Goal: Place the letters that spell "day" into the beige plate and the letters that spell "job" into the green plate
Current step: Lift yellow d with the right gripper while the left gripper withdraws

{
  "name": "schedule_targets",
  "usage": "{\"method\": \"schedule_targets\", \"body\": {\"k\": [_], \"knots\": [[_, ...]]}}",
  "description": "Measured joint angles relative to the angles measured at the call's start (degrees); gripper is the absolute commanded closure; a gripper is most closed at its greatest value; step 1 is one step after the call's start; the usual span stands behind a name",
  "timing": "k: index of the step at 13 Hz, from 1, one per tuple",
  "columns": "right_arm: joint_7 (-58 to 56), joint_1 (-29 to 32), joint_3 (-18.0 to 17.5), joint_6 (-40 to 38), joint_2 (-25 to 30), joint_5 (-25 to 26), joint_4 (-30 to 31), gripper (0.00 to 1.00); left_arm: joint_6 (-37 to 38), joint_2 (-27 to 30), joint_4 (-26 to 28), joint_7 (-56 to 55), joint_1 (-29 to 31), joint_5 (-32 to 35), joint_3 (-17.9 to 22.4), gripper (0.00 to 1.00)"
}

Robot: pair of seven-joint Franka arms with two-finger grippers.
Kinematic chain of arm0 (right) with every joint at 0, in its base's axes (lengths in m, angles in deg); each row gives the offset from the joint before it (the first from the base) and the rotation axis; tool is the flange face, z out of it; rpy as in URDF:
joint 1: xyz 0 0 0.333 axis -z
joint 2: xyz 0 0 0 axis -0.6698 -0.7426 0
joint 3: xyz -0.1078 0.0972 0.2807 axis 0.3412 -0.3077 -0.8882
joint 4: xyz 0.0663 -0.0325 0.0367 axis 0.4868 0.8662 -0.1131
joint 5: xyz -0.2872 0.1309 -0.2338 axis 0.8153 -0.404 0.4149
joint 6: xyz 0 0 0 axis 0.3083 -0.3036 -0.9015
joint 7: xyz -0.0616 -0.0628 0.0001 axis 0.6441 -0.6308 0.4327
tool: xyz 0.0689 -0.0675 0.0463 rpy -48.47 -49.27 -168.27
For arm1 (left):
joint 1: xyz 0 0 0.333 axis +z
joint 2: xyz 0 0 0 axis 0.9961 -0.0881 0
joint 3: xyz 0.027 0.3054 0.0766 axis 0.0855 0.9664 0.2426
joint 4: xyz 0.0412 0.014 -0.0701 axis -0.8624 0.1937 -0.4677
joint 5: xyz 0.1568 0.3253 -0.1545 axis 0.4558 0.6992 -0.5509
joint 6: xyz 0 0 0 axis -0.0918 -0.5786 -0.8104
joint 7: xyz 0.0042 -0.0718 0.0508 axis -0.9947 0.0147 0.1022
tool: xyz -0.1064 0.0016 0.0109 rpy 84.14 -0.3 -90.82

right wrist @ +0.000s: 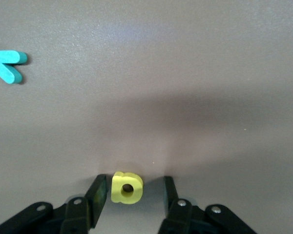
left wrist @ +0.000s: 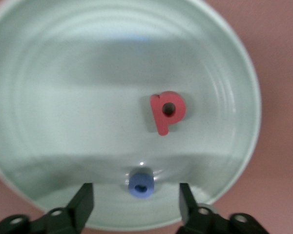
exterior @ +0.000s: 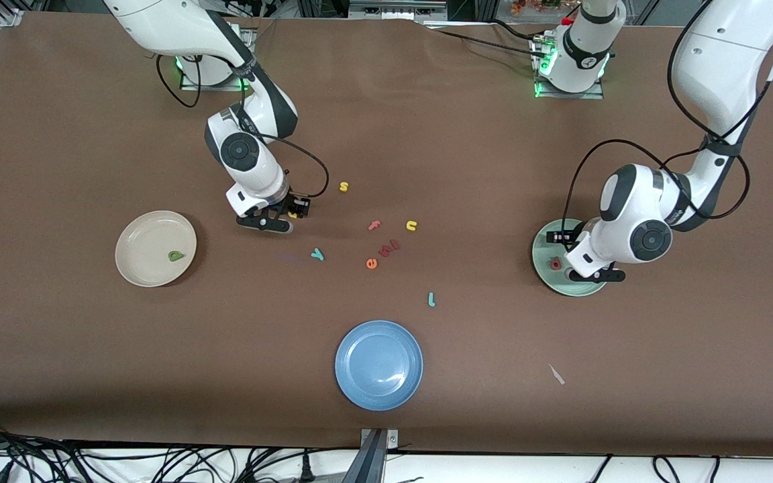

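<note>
Front view, clock positions read from desk (exterior: 91,376) centre.

- Beige plate (exterior: 138,265) at 9 o'clock, toward the right arm's end. The olive d (exterior: 176,255) lies in it, about 4 o'clock off the plate's centre.
- Green plate (exterior: 547,278) at 3 o'clock, toward the left arm's end. The red b (left wrist: 167,112) and the blue o (left wrist: 140,183) both lie in it, apart from each other.
- Left pincer (left wrist: 136,195) is low over the green plate and spread wide. The o sits between the fingers, neither one touching it.
- Right pincer (right wrist: 132,192) is down at the desk, about 10 o'clock, spread either side of the yellow a (right wrist: 127,187). One finger is against the letter and the other is just apart, so it isn't pinched.
- Teal y (exterior: 318,254) is on the bare desk at 4 o'clock from the right pincer.
- Teal j (exterior: 431,299) is on the bare desk near 5 o'clock, nearer the camera than the loose letters (yellow s (exterior: 343,186), yellow u (exterior: 411,226), pink f (exterior: 374,225), orange e (exterior: 372,263)).
- Blue plate (exterior: 378,364) at 6 o'clock.
</note>
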Motion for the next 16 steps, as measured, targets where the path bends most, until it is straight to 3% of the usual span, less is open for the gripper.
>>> {"method": "schedule_targets", "body": {"k": [7, 12, 16], "knots": [[0.0, 0.0, 0.1, -0.2, 0.1, 0.0, 0.0, 0.57, 16.3, 3.8, -15.8, -0.2, -0.6, 0.0, -8.6, 0.0], [0.0, 0.0, 0.1, -0.2, 0.1, 0.0, 0.0, 0.59, 16.7, 3.4, -20.7, -0.1, -4.3, 0.0, -11.3, 0.0], [0.1, 0.1, 0.1, -0.1, 0.2, 0.0, 0.0, 0.64, 16.2, -2.2, -26.4, -0.3, -8.7, 0.0, -10.9, 0.0]]}}
